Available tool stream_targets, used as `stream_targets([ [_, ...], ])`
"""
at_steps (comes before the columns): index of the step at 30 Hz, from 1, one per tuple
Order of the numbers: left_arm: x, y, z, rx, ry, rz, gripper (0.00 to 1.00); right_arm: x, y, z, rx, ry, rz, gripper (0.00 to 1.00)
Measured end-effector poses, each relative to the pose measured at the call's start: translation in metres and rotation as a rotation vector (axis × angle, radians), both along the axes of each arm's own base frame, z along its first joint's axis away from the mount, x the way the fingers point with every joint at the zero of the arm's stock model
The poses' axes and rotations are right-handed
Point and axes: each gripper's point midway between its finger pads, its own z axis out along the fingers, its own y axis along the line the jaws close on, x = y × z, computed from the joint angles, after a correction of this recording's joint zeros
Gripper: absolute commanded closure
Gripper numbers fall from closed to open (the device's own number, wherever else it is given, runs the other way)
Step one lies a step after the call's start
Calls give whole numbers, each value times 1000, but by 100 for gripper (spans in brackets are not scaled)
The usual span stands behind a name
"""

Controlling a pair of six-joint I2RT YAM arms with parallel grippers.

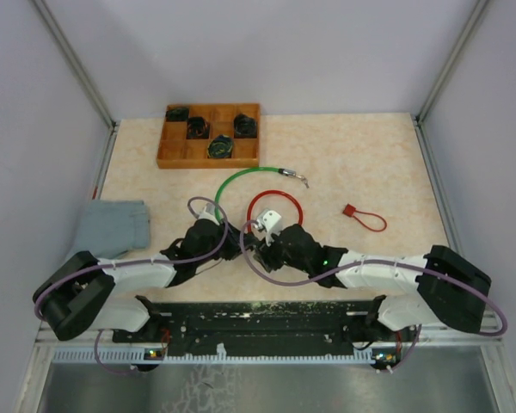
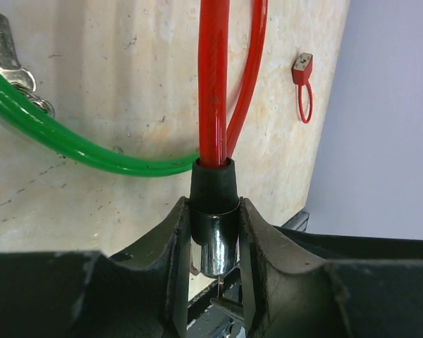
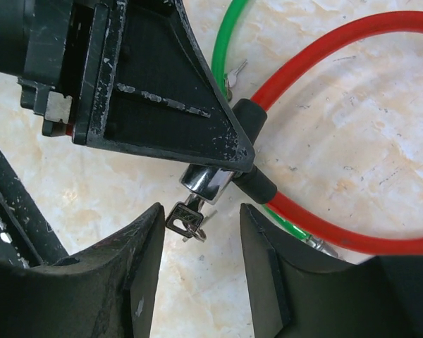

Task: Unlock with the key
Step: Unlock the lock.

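Observation:
A red cable lock point(image 1: 275, 206) lies in a loop at mid-table. My left gripper point(image 2: 215, 211) is shut on its chrome lock cylinder point(image 2: 217, 246), with the red cable point(image 2: 213, 84) running up out of the black collar. A black-headed key point(image 3: 185, 218) with a small ring sticks out of the cylinder point(image 3: 206, 182). My right gripper point(image 3: 201, 209) is open around the key. The key head sits close to the left-hand finger point(image 3: 144, 246), apart from the other. In the top view the two grippers point(image 1: 232, 241) point(image 1: 262, 234) meet at the loop's near side.
A green cable lock point(image 1: 241, 181) with keys point(image 2: 10, 63) curves beside the red loop. A small red lock point(image 1: 365, 217) lies to the right. At the back left stands a wooden compartment tray point(image 1: 176, 153). A grey cloth point(image 1: 112, 225) is at the left.

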Motion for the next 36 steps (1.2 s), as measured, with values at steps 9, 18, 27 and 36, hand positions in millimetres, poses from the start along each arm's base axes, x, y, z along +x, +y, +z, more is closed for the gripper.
stream_targets([
  [9, 1, 2, -2, 2, 23, 21, 100, -1, 6, -2, 5, 27, -7, 53],
  [18, 4, -1, 5, -31, 25, 31, 100, -5, 5, 5, 75, 139, -70, 48],
  [27, 3, 1, 6, -70, 16, 49, 100, 9, -24, 31, 432, 351, -216, 51],
  [36, 3, 1, 16, -139, -17, 57, 100, -7, -11, 20, 598, 576, -190, 53],
])
